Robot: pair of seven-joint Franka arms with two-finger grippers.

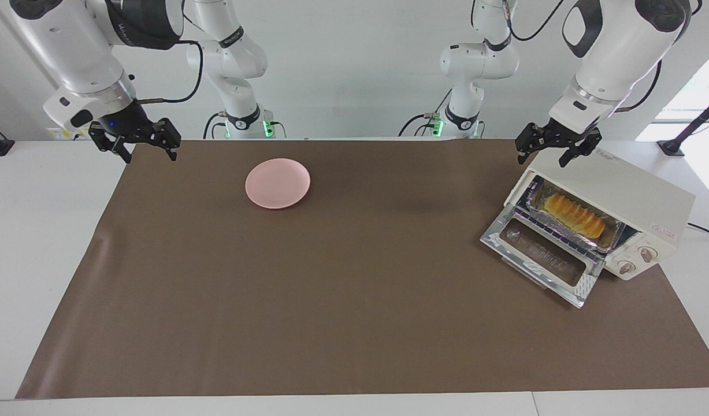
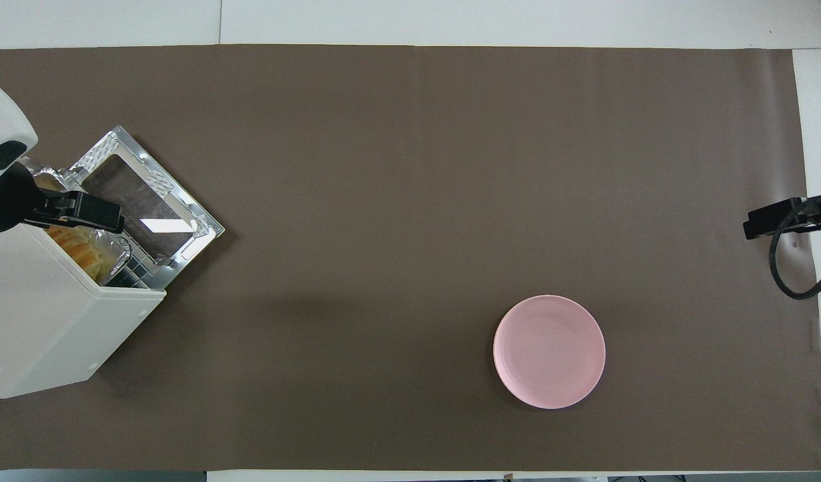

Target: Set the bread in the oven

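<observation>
The bread (image 1: 575,214), a ridged golden loaf, lies in a silver foil tray (image 1: 611,238) on the rack inside the cream-white oven (image 1: 637,190). The oven's glass door (image 1: 542,257) hangs open, folded down onto the mat. In the overhead view the bread (image 2: 82,253) shows partly under the oven's top edge (image 2: 42,321). My left gripper (image 1: 542,160) is open and empty, raised over the oven's top corner above the opening; it also shows in the overhead view (image 2: 89,209). My right gripper (image 1: 149,157) is open and empty, waiting over the mat's corner at the right arm's end (image 2: 778,219).
A round pink plate (image 1: 278,183) lies empty on the brown mat (image 1: 331,300), toward the right arm's end and near the robots; it also shows in the overhead view (image 2: 549,351). The oven stands at the left arm's end of the mat.
</observation>
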